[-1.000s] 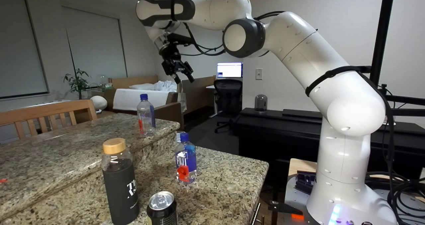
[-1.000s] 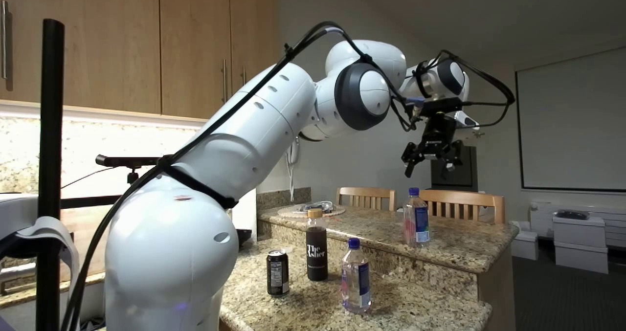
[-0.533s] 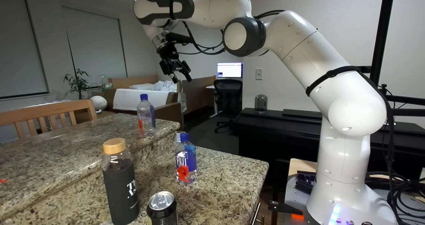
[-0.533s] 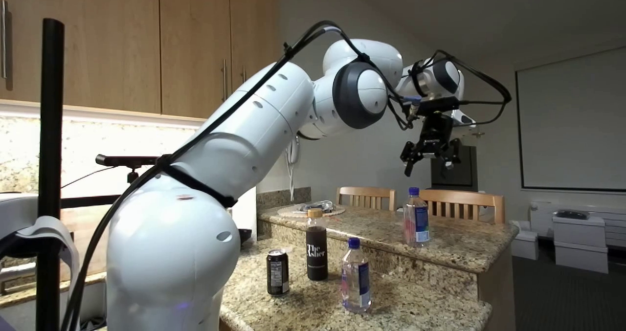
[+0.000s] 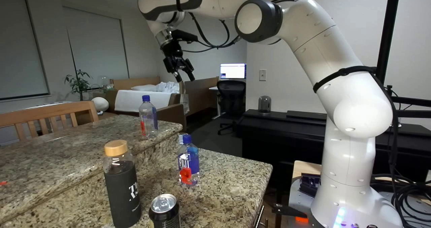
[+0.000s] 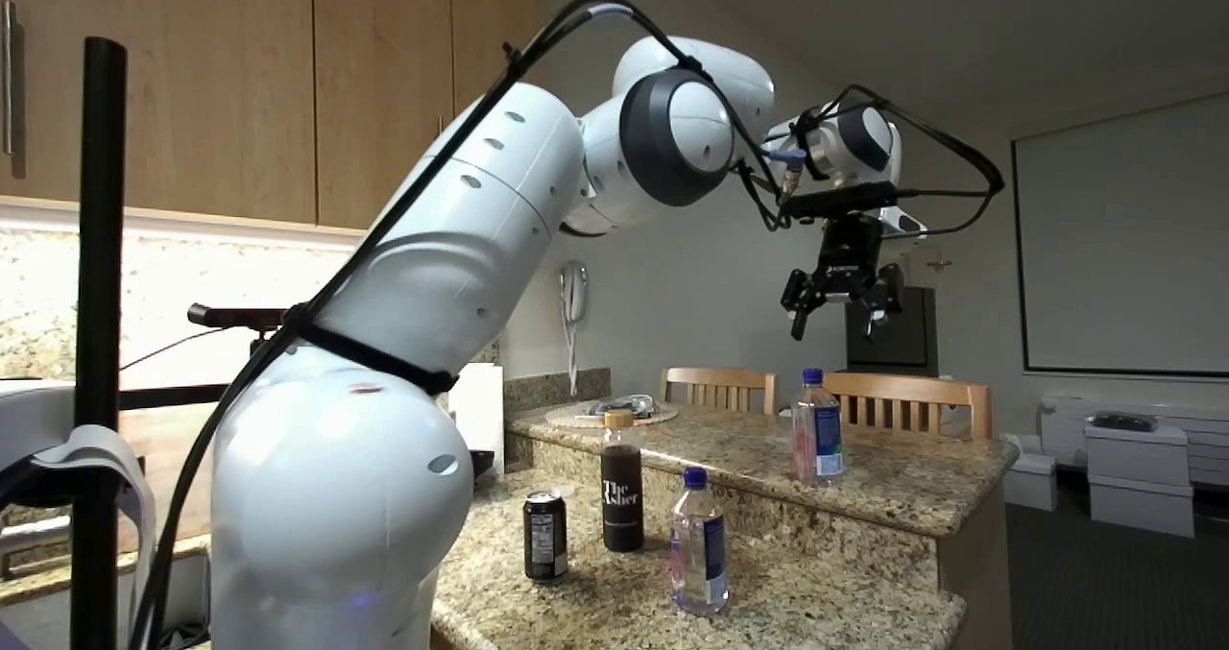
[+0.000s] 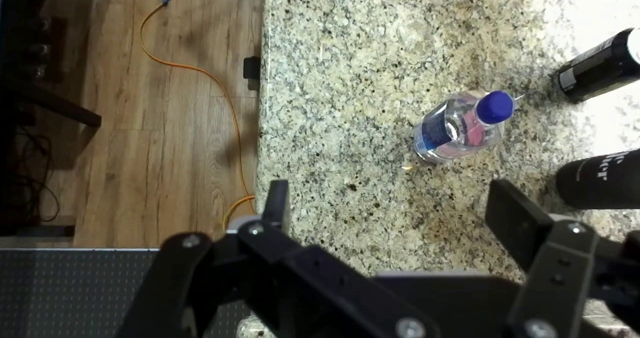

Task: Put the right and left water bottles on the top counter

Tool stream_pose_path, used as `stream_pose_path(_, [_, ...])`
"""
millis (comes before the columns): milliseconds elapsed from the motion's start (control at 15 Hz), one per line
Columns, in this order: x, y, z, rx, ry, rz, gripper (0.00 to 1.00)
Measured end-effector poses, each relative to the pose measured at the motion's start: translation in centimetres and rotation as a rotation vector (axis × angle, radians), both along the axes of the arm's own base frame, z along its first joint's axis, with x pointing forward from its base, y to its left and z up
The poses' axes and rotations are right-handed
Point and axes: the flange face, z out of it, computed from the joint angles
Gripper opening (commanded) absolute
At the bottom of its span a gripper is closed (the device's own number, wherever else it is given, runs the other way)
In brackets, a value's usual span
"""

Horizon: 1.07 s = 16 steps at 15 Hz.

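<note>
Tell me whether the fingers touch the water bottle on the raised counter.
Apart: in both exterior views, a gap shows plainly between the fingers and the water bottle on the raised counter.

wrist: downward, lower counter (image 7: 340,93) | both exterior views: wider, sharing arm (image 5: 323,51)

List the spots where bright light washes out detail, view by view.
In the wrist view, glare bleaches the lower counter near the dark can and black flask; in an exterior view, the backsplash under the wooden cabinets burns almost white; in an exterior view, the monitor glows, its content too small to read.
</note>
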Motion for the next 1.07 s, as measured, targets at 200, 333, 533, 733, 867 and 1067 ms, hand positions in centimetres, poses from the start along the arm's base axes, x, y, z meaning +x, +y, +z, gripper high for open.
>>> stream_pose_path(200, [-0.6, 0.0, -1.1, 0.016, -0.017, 0.026, 1.00])
stream_pose_path(333, [-1.4, -0.1, -2.4, 0.025, 0.002, 0.028, 1.00])
stream_pose_path(533, [-2.8, -0.1, -4.6, 0.041, 0.024, 0.021, 1.00])
stream_pose_path(733, [-3.7, -0.1, -6.2, 0.044, -0.001, 0.018, 1.00])
stream_pose_path(867, [-3.5, -0.1, -6.2, 0.043, -0.003, 0.020, 1.00])
stream_pose_path(1067, [-3.4, 0.0, -6.1, 0.042, -0.005, 0.021, 1.00])
